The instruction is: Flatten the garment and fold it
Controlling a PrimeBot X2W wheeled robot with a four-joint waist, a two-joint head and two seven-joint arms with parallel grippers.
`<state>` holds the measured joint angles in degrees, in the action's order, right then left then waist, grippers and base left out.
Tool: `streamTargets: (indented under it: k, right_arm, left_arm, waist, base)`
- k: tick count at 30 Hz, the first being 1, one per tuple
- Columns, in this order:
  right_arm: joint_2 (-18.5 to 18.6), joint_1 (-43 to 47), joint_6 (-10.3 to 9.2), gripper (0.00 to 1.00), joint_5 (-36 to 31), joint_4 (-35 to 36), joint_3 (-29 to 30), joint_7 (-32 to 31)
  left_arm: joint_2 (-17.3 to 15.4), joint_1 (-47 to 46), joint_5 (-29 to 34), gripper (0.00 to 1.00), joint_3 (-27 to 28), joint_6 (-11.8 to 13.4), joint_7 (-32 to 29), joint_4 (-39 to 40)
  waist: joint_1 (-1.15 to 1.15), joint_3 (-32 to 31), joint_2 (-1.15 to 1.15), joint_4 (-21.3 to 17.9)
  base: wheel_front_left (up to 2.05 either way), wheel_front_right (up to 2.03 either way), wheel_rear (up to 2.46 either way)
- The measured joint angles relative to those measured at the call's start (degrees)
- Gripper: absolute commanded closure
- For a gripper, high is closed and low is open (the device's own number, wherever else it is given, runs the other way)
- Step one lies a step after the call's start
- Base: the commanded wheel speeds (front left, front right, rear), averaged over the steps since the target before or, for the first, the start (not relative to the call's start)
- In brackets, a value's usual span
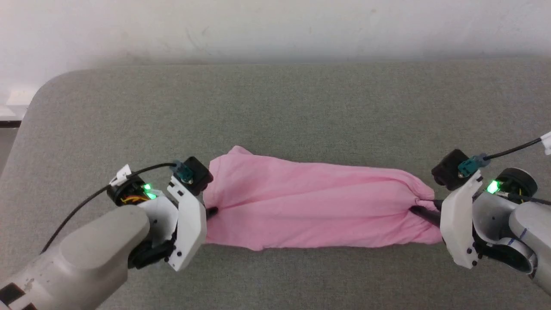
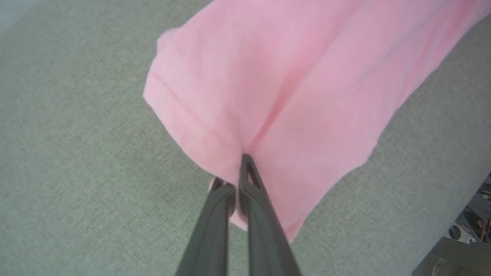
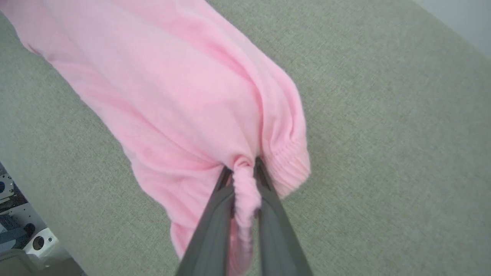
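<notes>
The garment point(image 1: 310, 204), light-pink shorts, lies stretched left to right on the grey padded table point(image 1: 275, 107). My left gripper point(image 1: 212, 211) is shut on its left hemmed edge; in the left wrist view the dark fingers point(image 2: 251, 191) pinch the pink hem point(image 2: 215, 147). At the other end my right gripper point(image 1: 416, 210) is shut on the gathered waistband, and the right wrist view shows a bunched roll of the ribbed elastic point(image 3: 243, 188) squeezed between its fingers point(image 3: 268, 191). The garment point(image 3: 172, 88) has long creases running between the two grips.
The grey table has a rounded far-left corner point(image 1: 47, 90) and ends at a pale wall point(image 1: 275, 26) behind. Its front edge lies close to both arms, with robot base parts point(image 3: 23, 230) below it. Bare cloth surface surrounds the garment.
</notes>
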<state>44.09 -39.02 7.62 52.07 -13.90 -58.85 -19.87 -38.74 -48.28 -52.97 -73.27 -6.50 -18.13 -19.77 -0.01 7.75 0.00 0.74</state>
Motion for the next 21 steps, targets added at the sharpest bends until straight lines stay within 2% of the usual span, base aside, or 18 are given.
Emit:
streamTargets:
  k: [6, 7, 8, 9, 10, 13, 15, 17, 21]
  right_arm:
    - [-2.9, 0.3, -0.01, 1.0, -0.1, -5.8, -4.7, -1.3]
    - [-3.6, 0.3, 0.0, 0.65, 0.1, -6.6, -5.1, -1.1]
    - [-4.2, 0.3, -0.01, 0.0, 0.5, -7.2, -5.3, -0.6]
    - [-4.5, 0.3, -0.01, 0.0, 1.0, -7.6, -5.4, -0.1]
    - [-4.7, 0.3, -0.01, 0.0, 1.0, -7.8, -5.4, 0.6]
    - [-4.0, 0.0, -0.01, 0.0, 0.9, -7.6, -5.0, 3.1]
    - [-2.6, -0.5, -0.01, 0.0, 0.9, -6.0, -4.3, 4.2]
    - [-0.7, -1.0, -0.01, 0.0, 1.3, -3.5, -3.4, 4.4]
    - [3.6, -1.8, -0.01, 0.0, 2.0, 0.9, -0.6, 3.0]
  left_arm:
    - [3.2, 3.7, -0.9, 1.0, 0.0, 0.2, 0.7, -4.1]
    - [3.6, 3.8, -0.9, 1.0, 0.2, 0.6, 1.7, -5.2]
    - [4.1, 3.9, -0.9, 0.89, 0.3, 0.7, 2.8, -6.0]
    - [4.5, 3.9, -0.8, 0.09, 0.4, 0.8, 3.6, -6.7]
    - [4.9, 3.9, -0.4, 0.0, 0.6, 1.1, 5.0, -7.3]
    - [5.3, 4.3, 1.6, 0.0, 1.4, 2.5, 10.9, -7.7]
    - [4.9, 4.8, 2.8, 0.0, 2.8, 4.6, 15.8, -7.3]
    - [4.0, 5.4, 3.8, 0.0, 4.4, 7.4, 20.6, -6.0]
    - [2.0, 7.7, 5.5, 0.0, 8.1, 14.7, 29.4, -2.4]
  waist:
    - [0.02, 1.5, 0.0, -0.4]
    - [0.01, 1.7, 0.0, -0.7]
    - [0.01, 1.8, 0.0, -0.9]
    - [0.01, 1.9, 0.0, -1.1]
    - [0.02, 1.8, 0.0, -1.2]
    - [0.02, 1.0, 0.0, -1.5]
    - [0.02, 0.1, 0.0, -1.5]
    - [0.02, -0.9, 0.0, -1.6]
    - [0.01, -2.7, 0.0, -1.7]
  base:
    - [0.0, 0.0, 0.0]
    - [0.0, 0.0, 0.0]
    - [0.0, 0.0, 0.0]
    - [0.0, 0.0, 0.0]
    - [0.0, 0.0, 0.0]
    - [0.0, 0.0, 0.0]
    - [0.0, 0.0, 0.0]
    - [0.0, 0.0, 0.0]
    - [0.0, 0.0, 0.0]
